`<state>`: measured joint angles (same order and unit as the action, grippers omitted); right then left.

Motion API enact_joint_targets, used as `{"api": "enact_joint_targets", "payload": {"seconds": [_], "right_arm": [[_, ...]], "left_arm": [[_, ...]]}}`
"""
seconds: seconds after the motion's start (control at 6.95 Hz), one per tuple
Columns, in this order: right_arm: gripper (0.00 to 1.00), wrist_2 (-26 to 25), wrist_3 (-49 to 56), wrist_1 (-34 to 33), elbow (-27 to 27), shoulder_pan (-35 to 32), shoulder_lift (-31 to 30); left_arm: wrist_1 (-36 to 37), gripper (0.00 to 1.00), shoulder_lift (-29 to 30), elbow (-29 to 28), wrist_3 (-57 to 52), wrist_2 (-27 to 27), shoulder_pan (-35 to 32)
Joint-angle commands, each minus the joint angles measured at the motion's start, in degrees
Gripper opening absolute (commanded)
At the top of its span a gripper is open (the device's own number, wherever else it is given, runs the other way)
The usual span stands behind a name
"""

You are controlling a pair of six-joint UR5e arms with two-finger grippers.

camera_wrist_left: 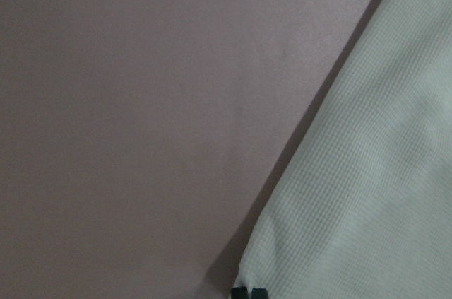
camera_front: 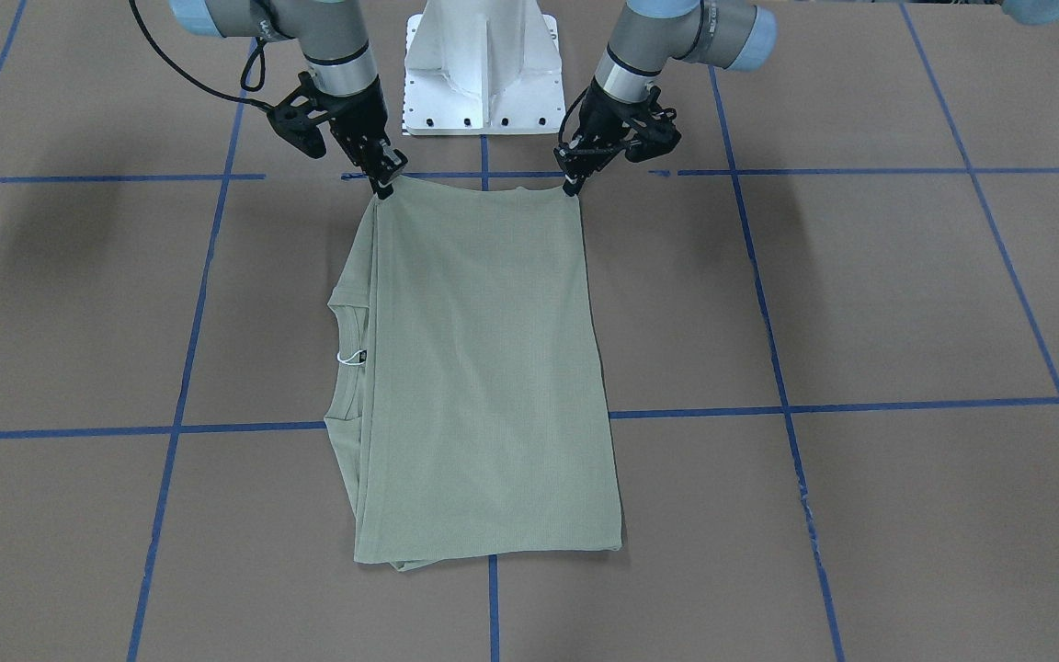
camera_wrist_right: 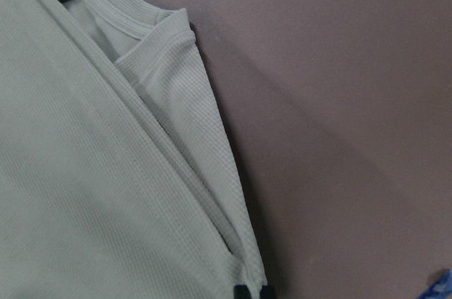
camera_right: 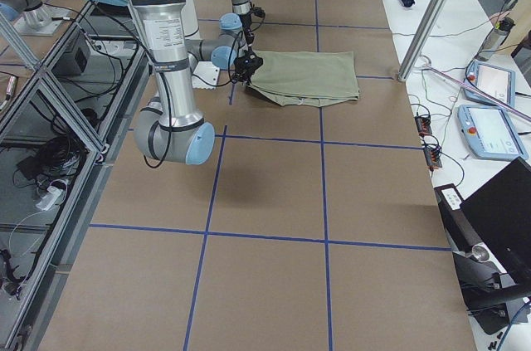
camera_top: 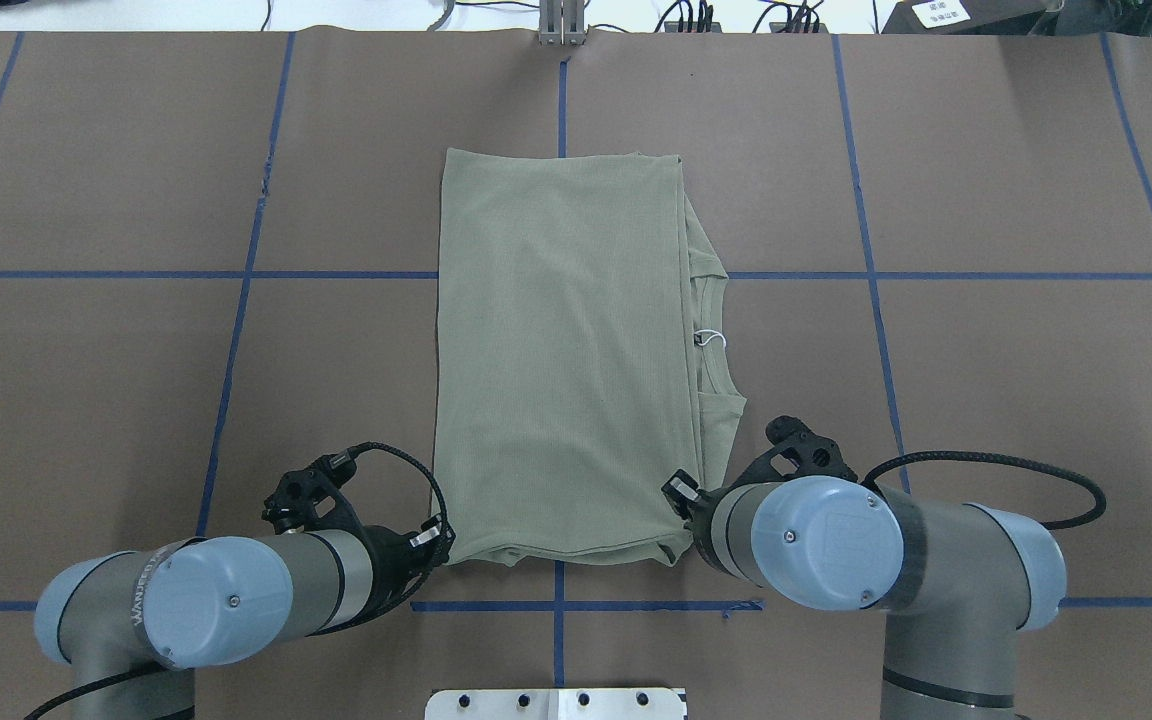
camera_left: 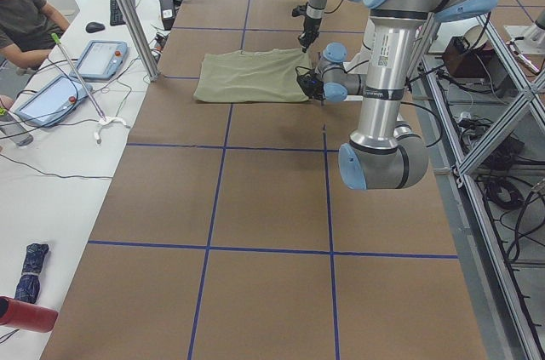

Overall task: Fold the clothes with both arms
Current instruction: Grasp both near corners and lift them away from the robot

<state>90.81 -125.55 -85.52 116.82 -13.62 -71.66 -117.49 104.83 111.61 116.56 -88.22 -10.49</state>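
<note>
The sage-green shirt (camera_front: pixel 483 368) lies folded into a long rectangle on the brown table, its ribbed collar (camera_front: pixel 346 360) and white tag loop (camera_top: pixel 708 340) showing at one side. My left gripper (camera_top: pixel 441 545) is shut on the shirt's near left corner; in the left wrist view its fingertips (camera_wrist_left: pixel 248 292) pinch the cloth edge (camera_wrist_left: pixel 367 172). My right gripper (camera_top: pixel 686 520) is shut on the near right corner, with its fingertips (camera_wrist_right: pixel 251 290) on the layered edge (camera_wrist_right: pixel 70 172). In the front-facing view the right gripper (camera_front: pixel 385 184) and the left gripper (camera_front: pixel 574 184) hold the edge nearest the robot's base.
The white pedestal base (camera_front: pixel 482 74) stands just behind the held edge. Blue tape lines (camera_front: pixel 180 386) grid the table. A side bench holds tablets (camera_left: pixel 102 58), with an operator (camera_left: pixel 21 15) seated there. A red bottle (camera_left: pixel 25 316) lies at that bench's near end.
</note>
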Motion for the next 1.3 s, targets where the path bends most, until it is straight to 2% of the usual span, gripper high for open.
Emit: {"api": "enact_joint_targets", "payload": {"seconds": [0.0, 0.14, 0.29, 0.43, 0.58, 0.72, 0.86, 1.01, 1.15], "right_arm": [[0.00, 0.2, 0.0, 0.0, 2.8, 1.2, -0.5], [0.00, 0.2, -0.1, 0.0, 5.6, 1.9, -0.8], [0.00, 0.1, -0.1, 0.0, 10.6, 1.8, -3.2], [0.00, -0.1, -0.1, 0.0, 13.7, 0.5, -4.4], [0.00, 0.2, -0.1, 0.0, 13.5, -1.6, -3.8], [0.00, 0.2, 0.6, 0.1, 12.7, -5.3, -3.1], [0.00, 2.1, 1.6, 0.1, 9.1, -10.1, 0.5], [0.00, 7.1, 4.6, 0.3, 0.7, -15.7, 7.0], [0.00, 8.8, 7.7, 0.7, -3.7, -19.2, 9.1]], "left_arm": [[0.1, 0.00, -4.0, 6.7, 2.0, -0.7, 0.0], [0.4, 0.00, -5.0, 10.2, 4.4, -0.8, 0.1], [1.9, 0.00, -5.0, 14.1, 6.0, -2.1, 0.1], [5.7, 0.00, -4.4, 19.1, 6.0, -2.3, 0.0], [9.2, 0.00, -1.8, 20.1, 5.8, -3.7, -1.7], [9.9, 0.00, 1.2, 17.8, 4.6, -4.7, -7.7], [10.0, 0.00, 6.5, 11.2, 0.8, -6.6, -13.1], [9.6, 0.00, 9.6, 5.4, -2.8, -7.1, -17.7], [9.3, 0.00, 10.8, 2.3, -5.8, -7.2, -22.0]]}}
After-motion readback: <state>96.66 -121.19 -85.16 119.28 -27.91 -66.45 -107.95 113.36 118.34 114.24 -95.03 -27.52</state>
